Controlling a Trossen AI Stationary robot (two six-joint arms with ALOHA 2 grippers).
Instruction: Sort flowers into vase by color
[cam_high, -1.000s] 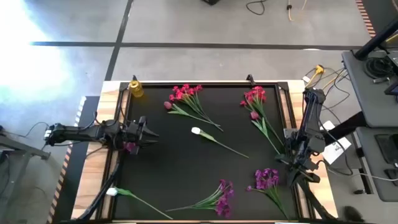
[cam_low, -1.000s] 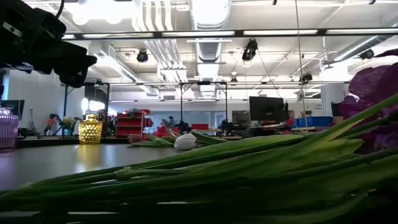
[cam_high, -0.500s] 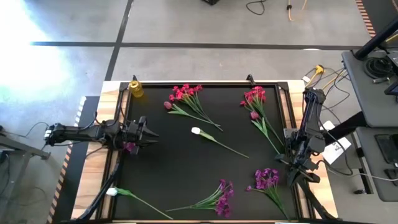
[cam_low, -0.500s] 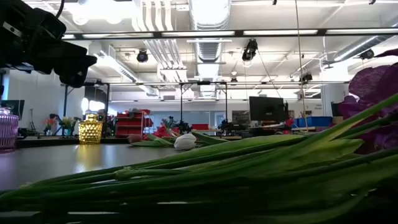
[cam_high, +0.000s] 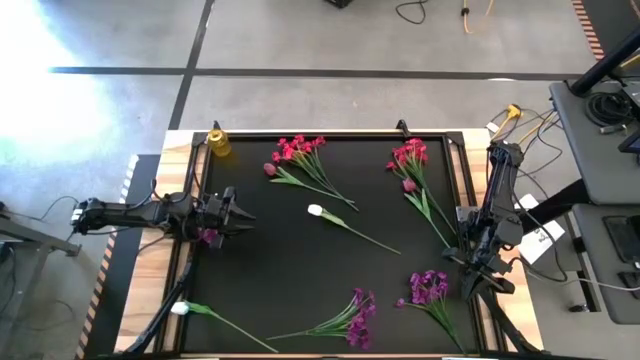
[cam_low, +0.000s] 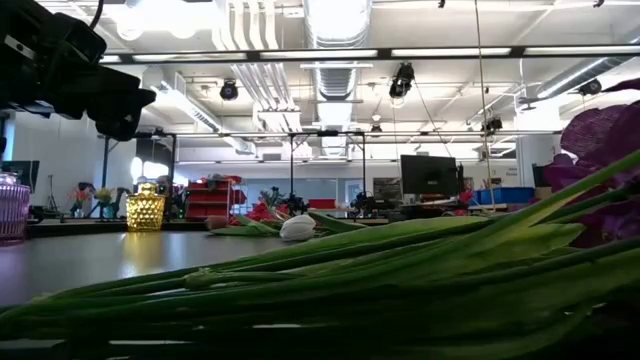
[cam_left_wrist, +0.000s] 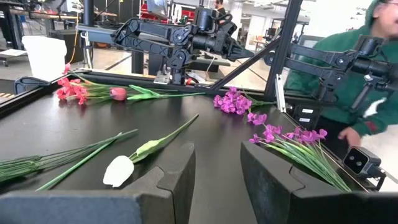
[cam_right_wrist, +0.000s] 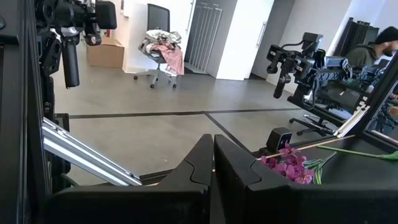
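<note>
Hovering at the left edge of the black-topped bench (cam_high: 300, 260), the left tool (cam_high: 241, 215) has its fingers apart, empty, just above a purple glass vase (cam_high: 208, 237). The right tool (cam_high: 470, 258) waits at the right edge, fingers together. Artificial flowers lie scattered on the bench: red-pink bunches (cam_high: 300, 150) at the far side, a white tulip (cam_high: 316, 211) mid-bench, purple bunches (cam_high: 428, 287) near the front. A yellow textured vase (cam_high: 218, 143) stands at the far-left corner.
</note>
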